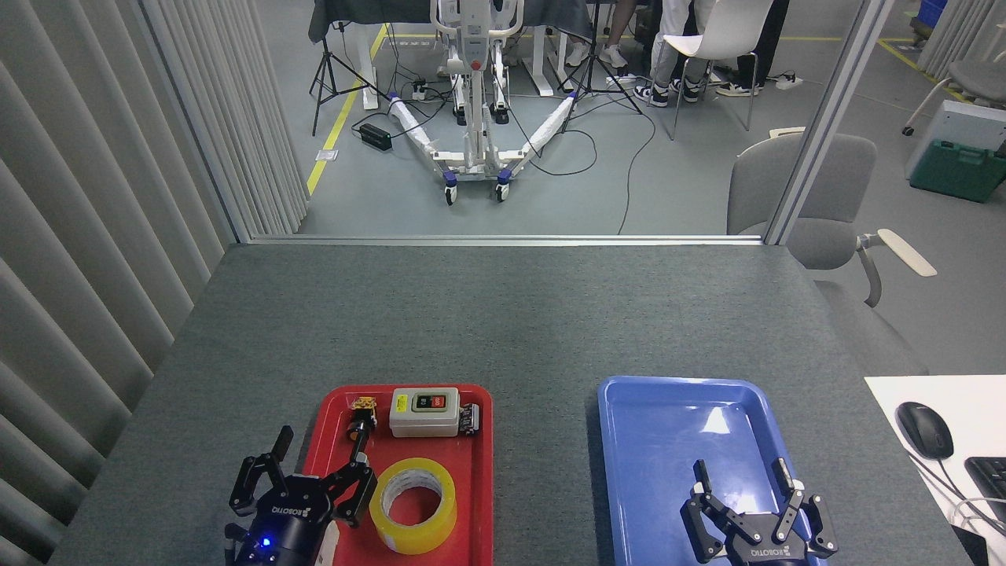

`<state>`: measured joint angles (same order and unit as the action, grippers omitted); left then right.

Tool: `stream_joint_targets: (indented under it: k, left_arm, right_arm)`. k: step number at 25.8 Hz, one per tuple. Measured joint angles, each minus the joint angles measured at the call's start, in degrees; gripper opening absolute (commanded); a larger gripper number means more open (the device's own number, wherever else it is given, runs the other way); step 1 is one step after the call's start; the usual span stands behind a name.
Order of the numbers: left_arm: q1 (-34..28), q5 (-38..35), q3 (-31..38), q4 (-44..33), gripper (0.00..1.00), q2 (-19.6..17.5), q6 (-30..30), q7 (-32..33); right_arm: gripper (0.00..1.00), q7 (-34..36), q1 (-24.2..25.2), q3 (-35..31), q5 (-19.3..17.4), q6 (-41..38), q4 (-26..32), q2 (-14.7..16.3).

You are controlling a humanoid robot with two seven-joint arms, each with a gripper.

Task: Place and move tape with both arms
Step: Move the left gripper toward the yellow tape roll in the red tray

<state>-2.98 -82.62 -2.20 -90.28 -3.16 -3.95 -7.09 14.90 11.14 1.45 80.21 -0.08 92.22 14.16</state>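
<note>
Tape, a wide glossy yellow roll (413,505) with a whitish core, lies flat at the near end of the red plastic tray (481,472), reachable from above. My left gripper (314,479) is spread just beside it. My right gripper (743,475) is spread over the bare blue plastic tray (629,440), room for a set-down.

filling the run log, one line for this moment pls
tape flat in red tray | left gripper open beside it | right gripper open over blue tray | nothing held
</note>
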Motion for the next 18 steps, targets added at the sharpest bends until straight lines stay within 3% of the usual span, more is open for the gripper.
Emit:
stream_joint_targets:
  k: [18]
  left_arm:
    - [0.7, 3.4, 0.9, 0.8, 1.0, 0.1, -3.4, 2.1]
  right_arm:
    - [1.0, -2.2, -0.2, -0.6, 0.1, 0.2, 0.9, 0.3]
